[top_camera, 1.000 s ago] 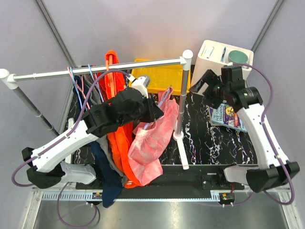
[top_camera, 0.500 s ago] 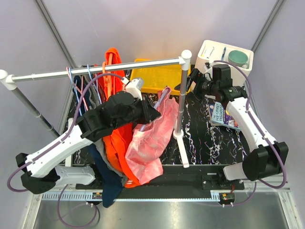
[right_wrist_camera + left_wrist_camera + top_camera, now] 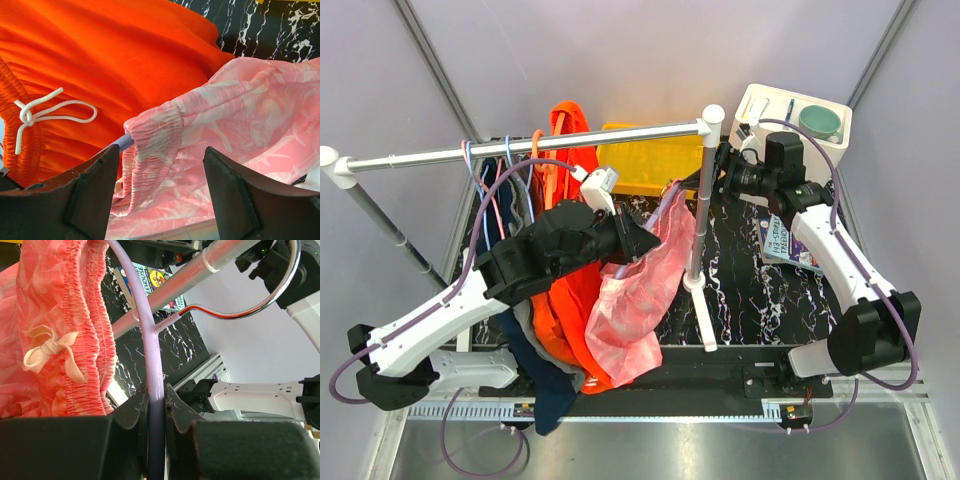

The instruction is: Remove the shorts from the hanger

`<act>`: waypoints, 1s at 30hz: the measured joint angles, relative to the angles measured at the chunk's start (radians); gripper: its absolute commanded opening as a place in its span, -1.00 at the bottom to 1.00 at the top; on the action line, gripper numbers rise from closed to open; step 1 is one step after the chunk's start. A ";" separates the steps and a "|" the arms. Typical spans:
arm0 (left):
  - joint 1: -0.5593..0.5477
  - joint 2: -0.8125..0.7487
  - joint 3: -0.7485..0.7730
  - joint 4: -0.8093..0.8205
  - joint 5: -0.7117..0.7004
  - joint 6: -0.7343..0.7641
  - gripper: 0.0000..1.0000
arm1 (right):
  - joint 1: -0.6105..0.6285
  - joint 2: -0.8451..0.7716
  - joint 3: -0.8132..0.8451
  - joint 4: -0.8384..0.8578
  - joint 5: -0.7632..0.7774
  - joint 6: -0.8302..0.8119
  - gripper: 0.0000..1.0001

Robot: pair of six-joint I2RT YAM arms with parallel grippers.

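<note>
Fingers (image 3: 131, 412) of the left gripper (image 3: 156, 399) are pressed almost together, pinching the lilac arm of the hanger (image 3: 151, 345), which runs up from between them. Just to the left of those fingers in the wrist view, the pink shorts (image 3: 55, 315) hang bunched on that same arm, with the elastic waistband gathered and a small white bow (image 3: 49, 351) facing the camera. Up and to the right of the fingers, the hanger's metal hook (image 3: 274, 298) curves near the silver rail (image 3: 200, 272). Whether it rests on the rail I cannot tell.

The right gripper (image 3: 161, 152) has its fingers (image 3: 95, 195) spread wide. Between the two tips lies the gathered waistband of the pink shorts, and a short piece of the lilac hanger shows just inside the tip on the left of that view. Neither finger clearly touches the cloth. Beyond the fingers hang the orange shorts (image 3: 130, 55), with their white drawstring (image 3: 45, 112) looped above the same finger.

From above, the two grippers flank the top of the pink shorts. The right fingers are just beside the rack's upright post (image 3: 697, 230), and the orange shorts hang under the left arm.
</note>
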State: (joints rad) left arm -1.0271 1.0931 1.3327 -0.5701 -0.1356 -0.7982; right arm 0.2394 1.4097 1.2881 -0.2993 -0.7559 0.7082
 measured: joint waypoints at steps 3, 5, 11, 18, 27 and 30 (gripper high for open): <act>-0.001 0.000 0.000 0.003 0.000 0.000 -1.00 | 0.000 0.017 -0.003 0.018 -0.011 -0.008 0.45; -0.001 0.000 0.000 0.004 0.000 0.000 -1.00 | 0.001 0.023 -0.011 0.027 -0.016 -0.010 0.31; -0.002 0.000 0.000 0.007 0.007 0.000 -1.00 | 0.008 0.025 -0.033 0.052 -0.021 -0.012 0.22; -0.002 0.007 0.000 0.015 0.018 0.002 -1.00 | 0.042 0.032 -0.029 0.057 0.016 0.004 0.21; -0.013 0.033 0.000 0.019 0.016 0.009 -1.00 | 0.117 0.040 -0.013 0.003 0.189 0.137 0.40; -0.013 0.033 0.000 0.022 0.015 0.008 -1.00 | 0.121 0.031 -0.048 0.071 0.197 0.184 0.54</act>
State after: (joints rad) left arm -1.0397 1.1259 1.3327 -0.5484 -0.1207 -0.7898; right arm 0.3599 1.4403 1.2400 -0.2287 -0.5587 0.8925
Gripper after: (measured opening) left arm 0.143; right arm 0.706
